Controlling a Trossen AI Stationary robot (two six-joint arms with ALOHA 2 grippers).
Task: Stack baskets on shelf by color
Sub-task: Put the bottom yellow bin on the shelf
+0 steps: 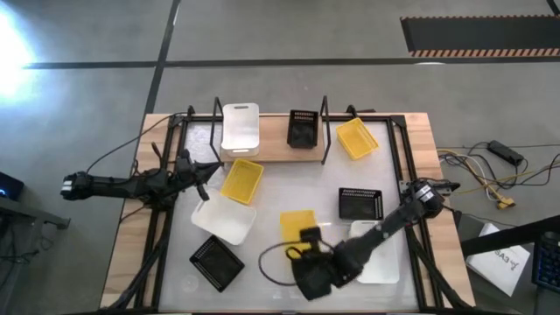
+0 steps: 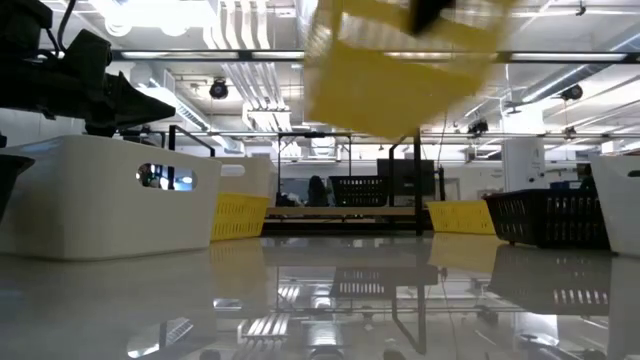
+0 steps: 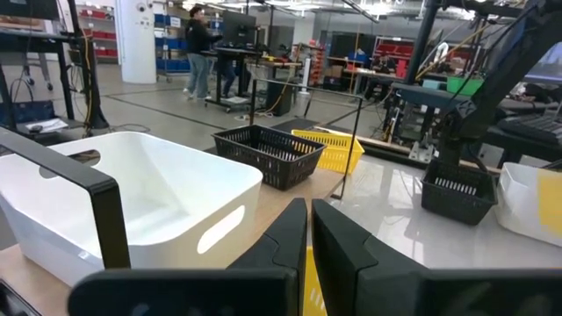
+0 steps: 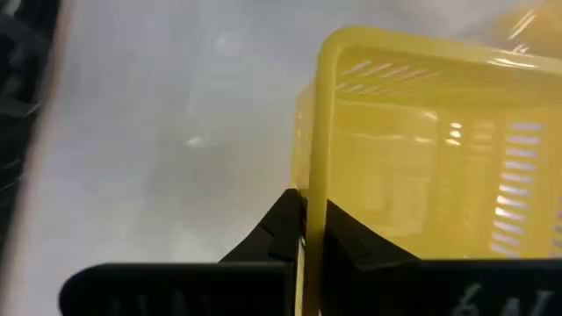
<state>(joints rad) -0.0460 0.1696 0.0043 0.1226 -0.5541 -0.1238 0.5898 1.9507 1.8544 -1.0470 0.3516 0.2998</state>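
Observation:
The wooden shelf (image 1: 273,144) at the far edge carries a white basket (image 1: 240,129) and a black basket (image 1: 303,129). My right gripper (image 1: 305,236) is shut on a yellow basket (image 1: 296,220), which also shows high up in the low view (image 2: 400,70). My left gripper (image 1: 206,171) is shut and empty, raised beside a second yellow basket (image 1: 241,180) that rests on the table. A third yellow basket (image 1: 357,138) lies right of the shelf. My right gripper pinches the yellow basket's end wall at its rim (image 4: 309,189), one finger outside the wall and one inside. The fingers come from the table's near side. The basket is lifted clear of the table and hangs tilted.
On the table stand a white basket (image 1: 225,219), a black basket (image 1: 216,262) at the near left, a black basket (image 1: 360,204) at the right, and a white basket (image 1: 385,258) under my right arm. The shelf's black wire uprights (image 1: 325,114) stand at its ends.

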